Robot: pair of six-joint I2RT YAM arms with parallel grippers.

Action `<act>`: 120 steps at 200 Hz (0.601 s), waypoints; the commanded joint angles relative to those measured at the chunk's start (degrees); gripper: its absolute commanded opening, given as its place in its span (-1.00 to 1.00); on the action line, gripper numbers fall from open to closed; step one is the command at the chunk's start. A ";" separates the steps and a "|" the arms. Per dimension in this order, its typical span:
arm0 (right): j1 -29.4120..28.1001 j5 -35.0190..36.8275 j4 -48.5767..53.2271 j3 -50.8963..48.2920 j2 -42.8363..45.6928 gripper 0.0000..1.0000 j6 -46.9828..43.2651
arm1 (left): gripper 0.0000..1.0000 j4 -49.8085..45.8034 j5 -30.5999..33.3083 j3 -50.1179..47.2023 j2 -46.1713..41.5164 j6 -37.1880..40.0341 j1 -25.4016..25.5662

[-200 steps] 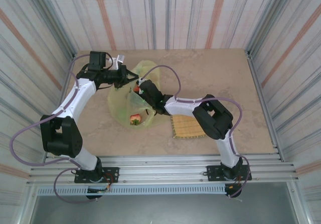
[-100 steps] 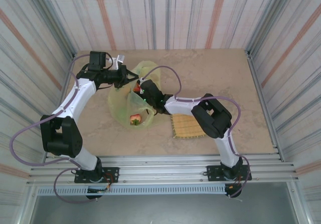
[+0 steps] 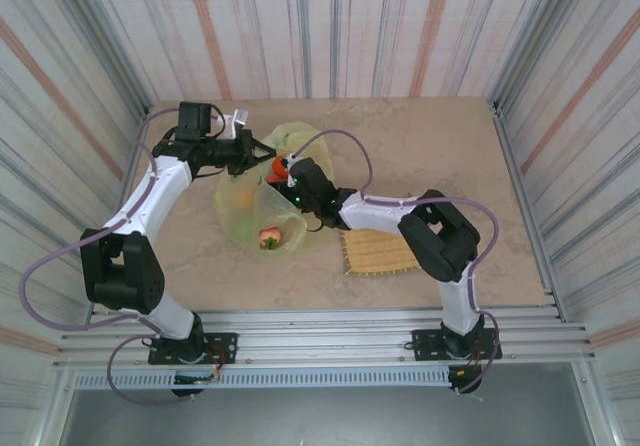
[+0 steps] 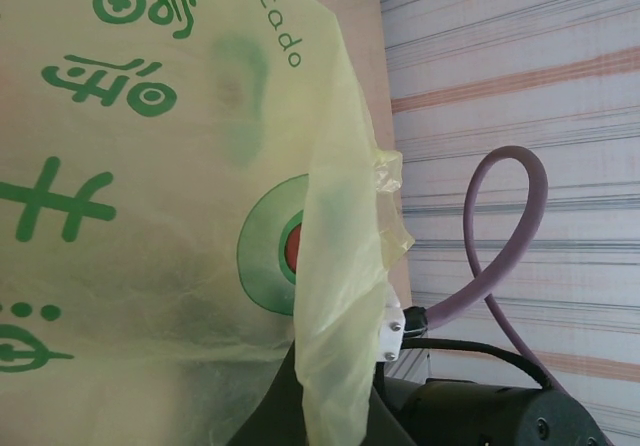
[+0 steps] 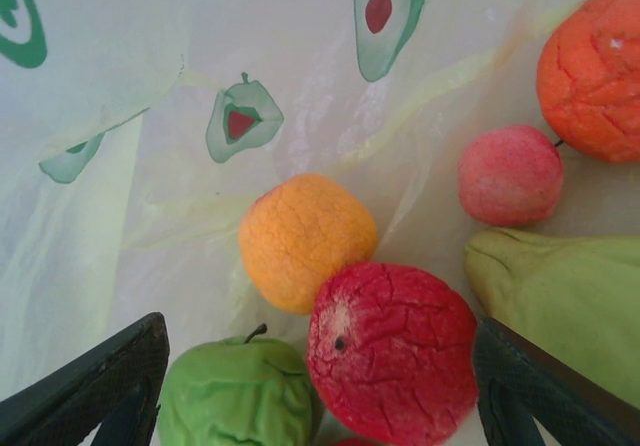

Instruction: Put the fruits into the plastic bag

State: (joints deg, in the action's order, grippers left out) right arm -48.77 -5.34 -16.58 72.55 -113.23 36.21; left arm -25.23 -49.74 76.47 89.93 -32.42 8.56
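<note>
Several fruits point(image 5: 305, 241) in plastic bag point(image 3: 240, 206); right gripper point(image 5: 317, 331) spread above; left gripper point(image 3: 262, 151) pinching bag rim.

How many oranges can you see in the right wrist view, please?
2: a paler orange in the middle, beside the red apple; a deeper orange at the upper right edge. More may be hidden.

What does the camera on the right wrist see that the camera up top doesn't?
Right wrist camera: a close look inside the plastic bag, where you can count an orange, a second orange, a red apple, a green apple, a pinkish fruit and a green pear.
Top camera: the two arms, the straw mat, a strawberry, and the left tool gripping the bag's rim.
Both: the plastic bag, with the right tool open at its mouth.
</note>
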 commanded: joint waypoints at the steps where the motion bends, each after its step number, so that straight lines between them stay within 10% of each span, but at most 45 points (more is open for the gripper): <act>1: 0.55 -1.52 1.99 -2.74 3.67 0.54 -2.46 | -1.00 0.19 -0.98 -0.53 -1.50 -0.31 -0.65; 120: 0.34 -2.12 10.57 -16.34 18.71 0.40 -14.68 | -1.00 0.27 -0.80 -0.67 -1.26 -0.38 -0.65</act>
State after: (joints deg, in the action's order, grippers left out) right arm -48.29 -6.35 -9.30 58.63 -98.39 26.35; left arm -25.23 -49.71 76.47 89.93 -32.42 8.56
